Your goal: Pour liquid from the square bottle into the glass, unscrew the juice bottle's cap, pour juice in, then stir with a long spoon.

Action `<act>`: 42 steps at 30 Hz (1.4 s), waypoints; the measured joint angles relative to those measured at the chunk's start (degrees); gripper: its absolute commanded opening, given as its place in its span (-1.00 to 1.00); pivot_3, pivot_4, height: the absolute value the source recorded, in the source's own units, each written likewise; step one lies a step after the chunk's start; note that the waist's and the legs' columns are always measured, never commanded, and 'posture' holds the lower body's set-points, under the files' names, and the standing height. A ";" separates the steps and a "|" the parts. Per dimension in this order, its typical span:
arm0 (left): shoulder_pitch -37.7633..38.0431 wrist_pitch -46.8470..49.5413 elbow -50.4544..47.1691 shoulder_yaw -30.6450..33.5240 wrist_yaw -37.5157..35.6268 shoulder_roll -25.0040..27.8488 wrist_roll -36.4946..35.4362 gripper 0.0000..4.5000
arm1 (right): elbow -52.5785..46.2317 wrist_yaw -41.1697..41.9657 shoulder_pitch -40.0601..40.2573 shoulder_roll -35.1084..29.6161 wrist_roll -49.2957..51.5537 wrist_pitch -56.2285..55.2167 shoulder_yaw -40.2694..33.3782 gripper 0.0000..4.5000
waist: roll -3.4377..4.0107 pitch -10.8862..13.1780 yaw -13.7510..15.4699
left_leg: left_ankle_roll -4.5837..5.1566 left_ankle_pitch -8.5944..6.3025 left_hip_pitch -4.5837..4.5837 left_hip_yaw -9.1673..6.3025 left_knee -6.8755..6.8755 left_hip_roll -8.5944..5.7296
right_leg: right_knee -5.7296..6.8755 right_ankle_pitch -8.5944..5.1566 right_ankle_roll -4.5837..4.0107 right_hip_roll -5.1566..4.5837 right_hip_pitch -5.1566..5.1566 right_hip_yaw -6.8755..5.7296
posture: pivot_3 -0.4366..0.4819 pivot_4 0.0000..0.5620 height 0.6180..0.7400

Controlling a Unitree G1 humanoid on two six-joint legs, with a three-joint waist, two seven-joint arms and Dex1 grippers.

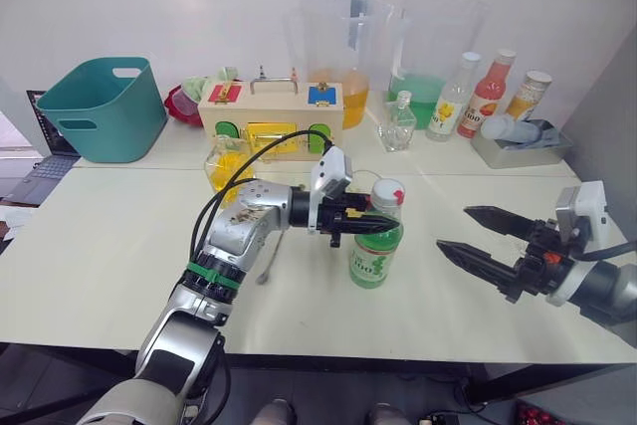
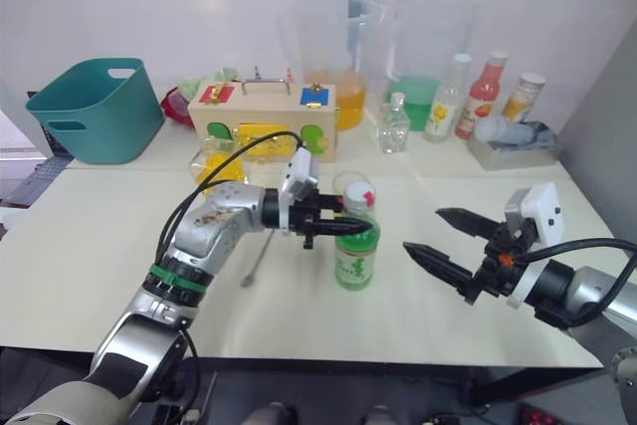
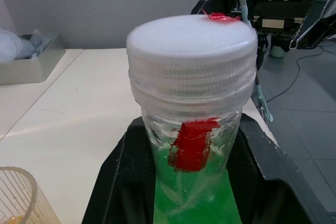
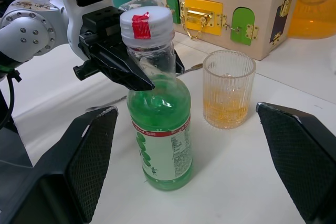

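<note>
The juice bottle (image 1: 375, 251), green liquid under a white cap (image 3: 192, 40), stands upright mid-table. My left gripper (image 1: 384, 219) is shut on its neck just below the cap, one finger on each side. Just behind the bottle stands the ribbed glass (image 4: 228, 90) with a little amber liquid. The square bottle (image 1: 225, 161), holding yellow liquid, stands behind my left forearm, in front of the wooden box. The long spoon (image 1: 267, 264) lies flat on the table under that arm. My right gripper (image 1: 453, 228) hovers open to the right of the juice bottle, apart from it.
A wooden latch box (image 1: 271, 116) and two large pitchers (image 1: 338, 47) (image 1: 433, 57) stand at the back. A teal basket (image 1: 100, 106) is at the back left. Several bottles (image 1: 453, 97) and a metal tray (image 1: 523, 149) are at the back right, near a small clear bottle (image 1: 398, 122).
</note>
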 measured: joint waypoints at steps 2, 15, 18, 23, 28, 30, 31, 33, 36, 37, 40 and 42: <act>0.00 -0.06 0.00 0.01 -0.08 0.00 0.12 -0.42 | 0.00 0.01 -0.25 -0.19 0.05 -0.06 0.59 1.00 | 0.00 0.00 0.00 | 0.00 0.00 0.00 0.00 0.00 0.00 | 0.00 0.00 0.00 0.00 0.00 0.00 | -0.05 -0.47 1.00; 1.39 -0.30 -2.20 0.15 -0.10 0.02 0.78 -0.43 | 0.25 -6.21 -17.77 -0.42 5.58 1.10 11.70 1.00 | 0.00 0.00 0.04 | 0.00 0.00 0.00 0.01 0.02 0.02 | -0.02 0.00 0.00 0.00 0.00 0.03 | -0.05 -0.47 1.00; 1.56 -0.28 -2.50 0.24 0.16 -0.04 0.82 -0.44 | 1.19 -7.77 -21.36 -0.65 5.53 2.37 15.45 1.00 | -0.01 0.00 0.07 | 0.01 0.00 -0.06 -0.02 0.02 -0.01 | -0.02 0.01 0.00 -0.01 -0.04 0.03 | -0.05 -0.47 1.00; 1.88 -0.22 -3.37 0.25 0.41 0.01 1.54 -0.44 | 3.28 -9.50 -26.09 -0.61 4.67 3.70 19.81 1.00 | -0.01 0.00 -0.01 | 0.01 0.00 -0.05 -0.02 0.02 0.00 | 0.01 0.01 -0.01 0.00 -0.06 0.02 | -0.05 -0.47 1.00; 2.18 -0.16 -3.82 0.37 0.83 0.06 1.66 -0.44 | 5.58 -11.09 -27.75 0.65 3.22 4.90 22.36 0.60 | 0.00 0.00 -0.03 | 0.01 0.00 -0.04 -0.02 0.02 0.00 | 0.04 0.01 -0.01 0.00 -0.07 0.02 | -0.05 -0.47 1.00; 2.38 -0.10 -4.20 0.38 0.92 0.10 1.71 -0.44 | 5.88 -11.78 -27.88 1.21 3.19 5.36 22.55 0.33 | 0.00 0.00 -0.03 | 0.01 0.00 -0.04 -0.02 0.02 0.00 | 0.03 0.01 -0.01 0.00 -0.07 0.04 | -0.05 -0.47 1.00; 2.49 -0.09 -4.34 0.38 0.96 0.13 1.71 -0.44 | 6.02 -11.93 -28.07 1.25 3.19 5.75 22.68 0.16 | 0.00 0.00 -0.03 | 0.00 0.00 -0.04 -0.01 0.02 0.00 | 0.03 0.01 -0.01 0.00 -0.07 0.04 | -0.05 -0.47 1.00; 2.52 -0.08 -4.41 0.39 0.99 0.15 1.72 -0.44 | 6.21 -12.17 -28.34 1.29 3.15 6.18 22.73 -0.13 | 0.00 0.00 -0.03 | 0.01 0.00 -0.04 -0.02 0.02 0.00 | 0.04 0.01 -0.01 0.00 -0.07 0.03 | -0.05 -0.47 1.00; 2.53 -0.04 -4.41 0.53 1.19 0.21 1.74 -0.44 | 6.77 -11.70 -29.08 1.35 2.72 6.45 23.17 -0.26 | 0.00 0.00 -0.08 | 0.01 0.00 -0.04 -0.01 0.02 0.00 | 0.04 0.01 -0.01 0.00 -0.07 0.03 | -0.05 -0.47 1.00; 2.54 0.04 -4.41 0.62 1.28 0.28 1.74 -0.44 | 7.19 -11.16 -29.55 1.33 2.28 6.44 23.58 -0.26 | 0.00 0.00 -0.11 | 0.01 0.00 -0.03 -0.01 0.02 0.00 | 0.04 0.01 -0.01 0.00 -0.08 0.03 | -0.05 -0.47 1.00; 2.66 0.20 -4.57 0.72 1.43 0.44 1.73 -0.44 | 8.35 -8.78 -30.68 1.00 0.83 6.31 24.43 -0.26 | 0.00 0.00 -0.15 | 0.01 0.00 -0.01 -0.01 0.02 0.01 | 0.05 0.01 -0.01 0.00 -0.07 0.03 | -0.05 -0.47 1.00; 3.28 0.49 -5.60 0.86 1.60 0.71 1.68 -0.44 | 9.92 -4.99 -31.92 0.21 -1.15 5.47 25.67 -0.26 | 0.00 0.00 -0.30 | 0.01 0.00 0.00 0.02 0.02 0.01 | 0.05 0.01 -0.01 0.00 -0.07 0.03 | -0.05 -0.47 1.00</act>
